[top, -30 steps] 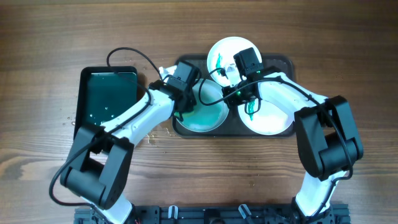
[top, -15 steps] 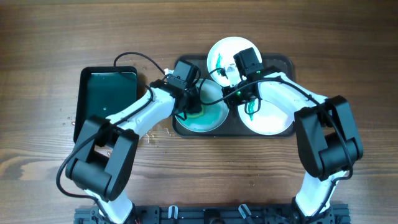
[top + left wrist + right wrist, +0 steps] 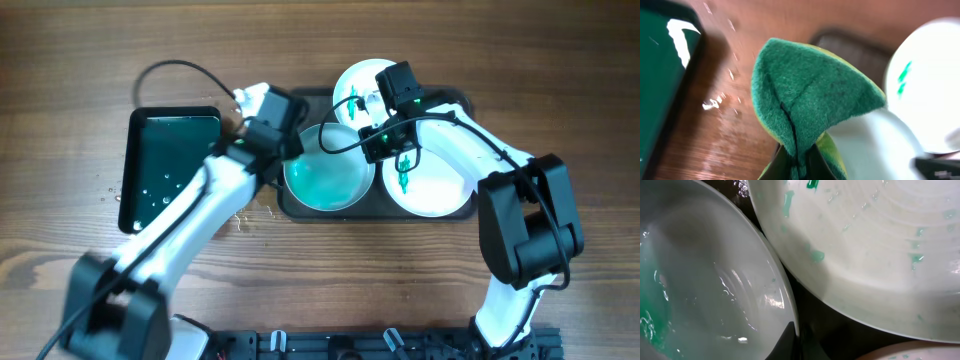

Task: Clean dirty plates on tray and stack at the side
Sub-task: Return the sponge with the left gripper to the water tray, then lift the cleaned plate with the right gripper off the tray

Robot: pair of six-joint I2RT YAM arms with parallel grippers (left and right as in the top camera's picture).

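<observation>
Tray: large dark grey-brown rectangular tray [image 3: 290,207], mid-table on the brown wooden table [image 3: 560,60], carrying all three plates.
Left plate: pale blue round plate [image 3: 325,185] at the tray's left end, its bowl filmed with green-tinted water.
Right plate: white round plate [image 3: 435,190] at the tray's right end, just beside the blue one.
Far plate: second white round plate [image 3: 357,78] behind the other two, reaching past the tray's far rim.
Soiling: teal-green smear [image 3: 403,180] on the right plate. A like mark shows on the far plate's left side.
Left gripper: left gripper [image 3: 796,161] has its fingers pinched on a folded green sponge [image 3: 810,95], near the tray's far left corner. The sponge is held up in the air, touching nothing below it.
Right gripper: right gripper [image 3: 790,340] has dark fingertips drawn together on the pale blue plate's rim, on its far right side where the plates meet.
Side tray: smaller black glossy tray [image 3: 127,170] holding green water, left of the large tray and apart from it.
Table surface: water droplets [image 3: 712,104] on the wood between the two trays.
</observation>
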